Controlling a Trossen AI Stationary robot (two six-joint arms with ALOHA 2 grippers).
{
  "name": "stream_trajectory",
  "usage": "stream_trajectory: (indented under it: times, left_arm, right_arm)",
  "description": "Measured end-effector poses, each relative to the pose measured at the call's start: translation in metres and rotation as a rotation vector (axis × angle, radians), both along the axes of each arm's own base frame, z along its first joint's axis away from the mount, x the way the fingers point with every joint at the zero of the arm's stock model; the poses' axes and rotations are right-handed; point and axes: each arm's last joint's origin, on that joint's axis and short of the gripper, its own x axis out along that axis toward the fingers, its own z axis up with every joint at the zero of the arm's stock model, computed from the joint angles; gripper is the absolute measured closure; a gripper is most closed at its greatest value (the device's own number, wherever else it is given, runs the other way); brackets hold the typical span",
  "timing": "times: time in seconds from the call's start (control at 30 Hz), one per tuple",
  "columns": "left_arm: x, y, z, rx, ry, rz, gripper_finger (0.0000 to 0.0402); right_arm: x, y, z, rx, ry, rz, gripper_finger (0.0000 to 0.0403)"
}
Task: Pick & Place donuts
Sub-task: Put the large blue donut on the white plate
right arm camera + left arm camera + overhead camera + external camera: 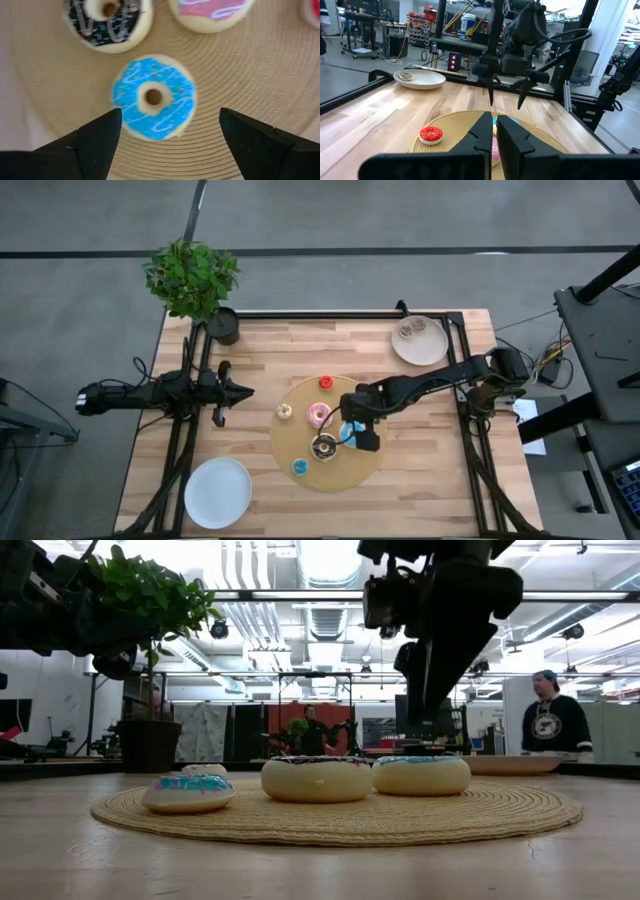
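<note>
Right tool (pixel 170 132): fingers spread, hanging above the blue donut (pixel 153 98) on the round woven mat (pixel 365 468), mid-tabletop (pixel 260 350); chocolate donut (pixel 109 20) and pink donut (pixel 210 12) just beside it; left tool (pixel 491 130): fingers pressed together, off the mat's left edge; 2 small donuts on the far white plate (pixel 432 350).

even, bright overhead light falls on the table (pixel 420 480), with soft shadows. in the low view, ceiling lights glare white above the woven mat (pixel 340 815), leaving the arm a dark silhouette. the blue donut (pixel 152 97) looks slightly blurred.
</note>
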Motion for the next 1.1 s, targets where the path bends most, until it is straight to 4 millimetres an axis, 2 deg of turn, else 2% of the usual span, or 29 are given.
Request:
stream_trajectory:
  times: [0.27,0.77,0.87,1.1]
  left_arm:
    - [0.0,0.0,0.0,0.0,0.0,0.0,0.0401]
    - [0.0,0.0,0.0,0.0,-0.001,0.0,0.0401]
    - [0.0,0.0,0.0,0.0,0.0,0.0,0.0401]
    - [0.0,0.0,0.0,0.0,0.0,0.0,0.0401]
  right_arm:
    - [0.0,-0.001,0.0,-0.022,0.005,-0.019,0.0077]
    - [0.005,0.0,0.022,-0.022,-0.005,-0.093,0.0077]
    - [0.005,0.001,0.021,-0.016,-0.001,-0.11,0.0077]
    - [0.008,0.001,0.001,-0.032,0.084,-0.113,0.0077]
